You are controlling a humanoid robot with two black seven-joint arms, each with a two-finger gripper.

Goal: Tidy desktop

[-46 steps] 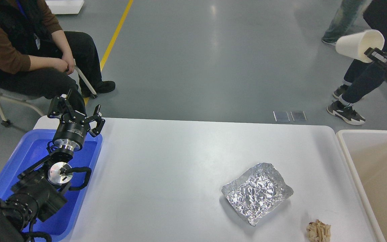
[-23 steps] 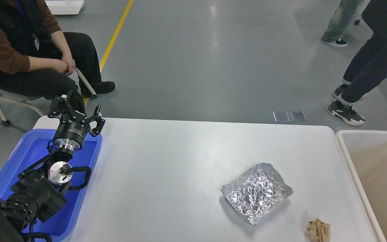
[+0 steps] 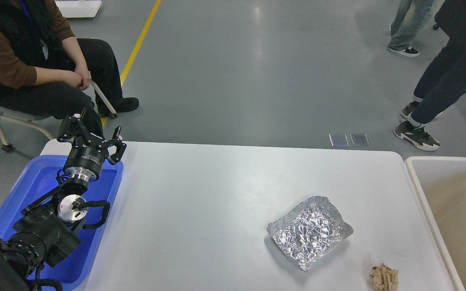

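Desk (image 3: 217, 202) clutter is what I am weighing now: the white surface is lying between a blue tray (image 3: 22, 190) at its left end and a beige bin (image 3: 423, 190) at its right end, and two items are sitting on it. Taking the foil tray (image 3: 309, 231) as my landmark, a crumpled brownish wad (image 3: 384, 277) is resting below and to the right of it, close to the near edge of the desk and apart from the foil. Well to the left of the foil, my left end effector (image 3: 91, 133) is hovering over the far corner of the blue tray with its fingers spread apart and nothing between them. My right end effector is not appearing in this view, so I am steering it without seeing it. I am judging the foil to be thin and springy, so a hard pinch is risking crushing it or letting it slip free. The wad is sitting so near the edge that a clumsy nudge could be pushing it off. People are standing beyond the foil, near the bin, which is making wide swings risky.
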